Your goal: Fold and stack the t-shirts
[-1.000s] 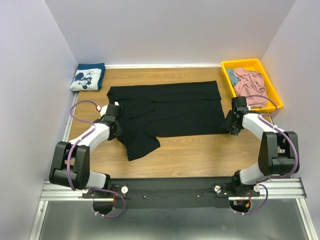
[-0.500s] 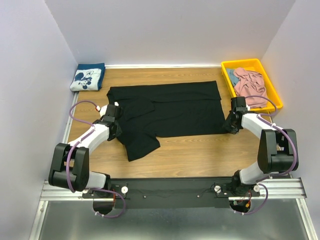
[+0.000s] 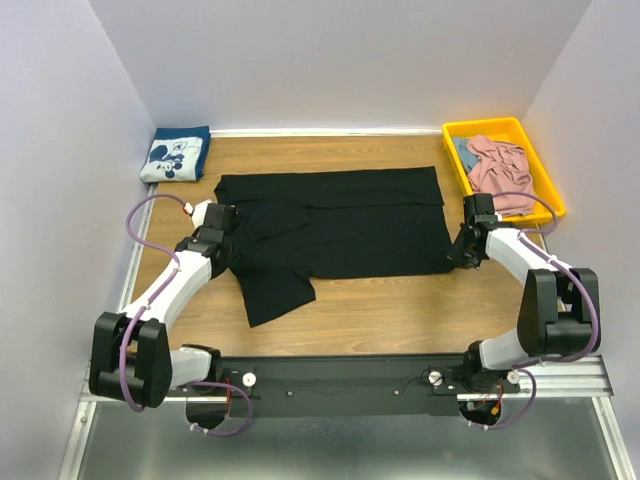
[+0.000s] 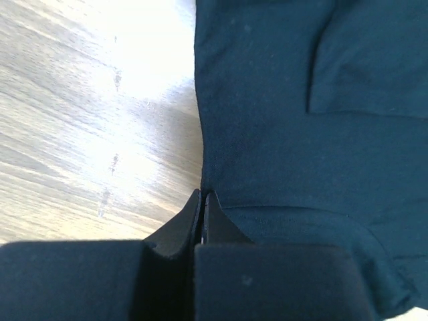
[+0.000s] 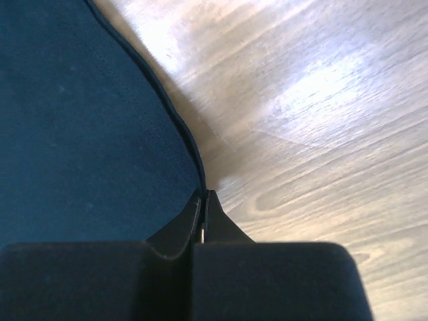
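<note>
Left gripper [image 4: 202,198]: pinched fully shut on black t-shirt [image 3: 340,220] edge, 9 o'clock.
Right gripper [image 5: 204,195]: clamped on hem, 4 o'clock.
Purpose: likely paired lift for folding.

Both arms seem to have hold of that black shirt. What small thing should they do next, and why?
Probably lift both ends slightly, together. The left tool is shut on the left edge of the black shirt, the right tool on its right edge, and the shirt's left edge is already lifted off the table. Raising evenly should free the cloth for a fold without dragging it.
</note>
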You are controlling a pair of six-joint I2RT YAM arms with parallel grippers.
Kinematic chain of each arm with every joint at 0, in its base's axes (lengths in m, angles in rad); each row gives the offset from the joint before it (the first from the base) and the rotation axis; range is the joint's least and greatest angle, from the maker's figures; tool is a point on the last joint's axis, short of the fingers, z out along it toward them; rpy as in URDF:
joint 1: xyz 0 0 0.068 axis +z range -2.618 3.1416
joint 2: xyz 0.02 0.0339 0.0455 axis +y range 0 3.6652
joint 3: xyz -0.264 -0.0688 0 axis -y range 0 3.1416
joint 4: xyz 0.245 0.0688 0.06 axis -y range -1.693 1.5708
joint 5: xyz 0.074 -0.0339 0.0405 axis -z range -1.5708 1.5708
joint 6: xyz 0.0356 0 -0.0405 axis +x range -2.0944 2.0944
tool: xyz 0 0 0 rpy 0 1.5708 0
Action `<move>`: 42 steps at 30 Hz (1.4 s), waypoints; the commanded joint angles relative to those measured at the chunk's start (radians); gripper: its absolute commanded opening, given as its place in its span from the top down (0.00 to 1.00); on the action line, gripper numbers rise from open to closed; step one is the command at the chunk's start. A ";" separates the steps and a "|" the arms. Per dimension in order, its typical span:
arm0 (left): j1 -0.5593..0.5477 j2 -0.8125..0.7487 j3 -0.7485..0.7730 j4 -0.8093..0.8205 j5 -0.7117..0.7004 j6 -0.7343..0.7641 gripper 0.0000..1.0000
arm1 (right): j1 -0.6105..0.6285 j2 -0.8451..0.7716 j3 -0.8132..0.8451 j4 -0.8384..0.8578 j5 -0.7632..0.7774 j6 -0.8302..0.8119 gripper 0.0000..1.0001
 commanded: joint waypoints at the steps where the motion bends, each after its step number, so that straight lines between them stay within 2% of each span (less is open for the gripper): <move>1: 0.011 -0.013 0.036 -0.042 -0.038 0.008 1.00 | -0.008 -0.029 0.095 -0.082 0.015 -0.020 0.99; 8: 0.037 0.048 0.114 -0.008 -0.031 0.030 1.00 | -0.006 0.099 0.284 -0.119 -0.057 -0.052 0.99; 20: 0.105 0.223 0.250 0.073 0.017 0.106 1.00 | -0.006 0.320 0.535 -0.116 -0.089 -0.074 0.99; 29: 0.153 0.373 0.370 0.098 0.051 0.158 1.00 | -0.008 0.442 0.649 -0.117 -0.105 -0.091 0.99; 42: 0.163 0.533 0.424 0.164 0.078 0.169 1.00 | -0.006 0.569 0.703 -0.103 -0.073 -0.088 0.97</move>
